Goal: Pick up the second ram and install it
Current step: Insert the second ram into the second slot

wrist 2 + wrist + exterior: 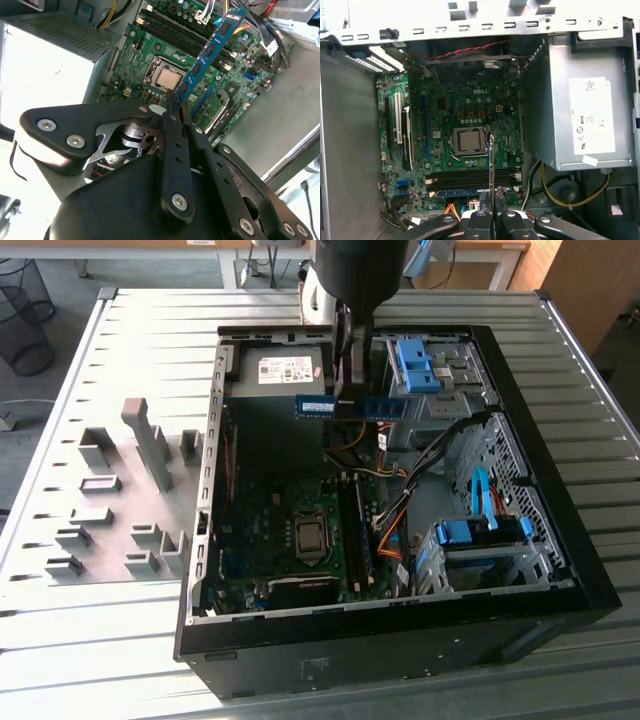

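Pincer [175, 102] clamped on the second ram [204, 59], a thin blue dark-chipped stick, above the motherboard [445, 110]

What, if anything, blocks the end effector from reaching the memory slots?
Nothing visible, so likely yes. The case is open, the end effector holds the ram above the board, and the empty slots lie uncovered.

Place: robot lab or workshop, indoors.
Work surface: slatted metal table [140, 335], industrial type.
On table: open computer case [400, 645] with its circuit board [445, 110] bare; grey fixture plate [120, 505] with blocks, on the exterior view's left.
Robot: black arm [360, 270] over the case, gripper [176, 105] clamped on a ram [212, 47].
Far side: wire waste basket [25, 315] at the exterior view's far left; wooden desks [490, 255] along the far edge.
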{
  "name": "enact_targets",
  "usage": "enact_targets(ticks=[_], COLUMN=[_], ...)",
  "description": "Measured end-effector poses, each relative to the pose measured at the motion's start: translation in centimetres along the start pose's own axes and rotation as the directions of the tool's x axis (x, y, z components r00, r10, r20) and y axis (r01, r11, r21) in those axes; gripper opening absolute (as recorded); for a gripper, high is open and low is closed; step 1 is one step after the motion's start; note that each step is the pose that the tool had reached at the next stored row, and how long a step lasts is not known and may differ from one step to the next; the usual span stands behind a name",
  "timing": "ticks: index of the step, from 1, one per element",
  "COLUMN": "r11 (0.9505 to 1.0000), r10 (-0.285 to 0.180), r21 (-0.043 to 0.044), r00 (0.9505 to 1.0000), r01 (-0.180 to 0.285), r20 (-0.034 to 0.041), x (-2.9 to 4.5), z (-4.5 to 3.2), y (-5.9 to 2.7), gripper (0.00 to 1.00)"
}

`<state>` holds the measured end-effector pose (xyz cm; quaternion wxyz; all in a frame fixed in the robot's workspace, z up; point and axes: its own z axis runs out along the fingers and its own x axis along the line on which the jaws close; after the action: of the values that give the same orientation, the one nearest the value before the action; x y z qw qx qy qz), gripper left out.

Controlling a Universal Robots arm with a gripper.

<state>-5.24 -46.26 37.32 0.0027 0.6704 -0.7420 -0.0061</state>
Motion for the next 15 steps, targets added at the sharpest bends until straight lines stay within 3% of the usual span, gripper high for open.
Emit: enact_targets(ticks=[4,7,11,15], r11=[0.9976,0.9922,0.9822,0.9680], r10=[0.069,0.124,0.188,0.251], r21=[0.0003,0.0005,0.0008,0.0009], r00=[0.9976,0.9922,0.9822,0.9680], r01=[-0.069,-0.124,-0.188,-0.251], r20=[0.0007,0.0012,0.0016,0.0024], x=[0.00,0.00,0.00,0.00], z=[0.08,0.13,0.17,0.21], y=[0.00,0.00,0.00,0.00], gripper=[0.14,0.14,0.14,0.14])
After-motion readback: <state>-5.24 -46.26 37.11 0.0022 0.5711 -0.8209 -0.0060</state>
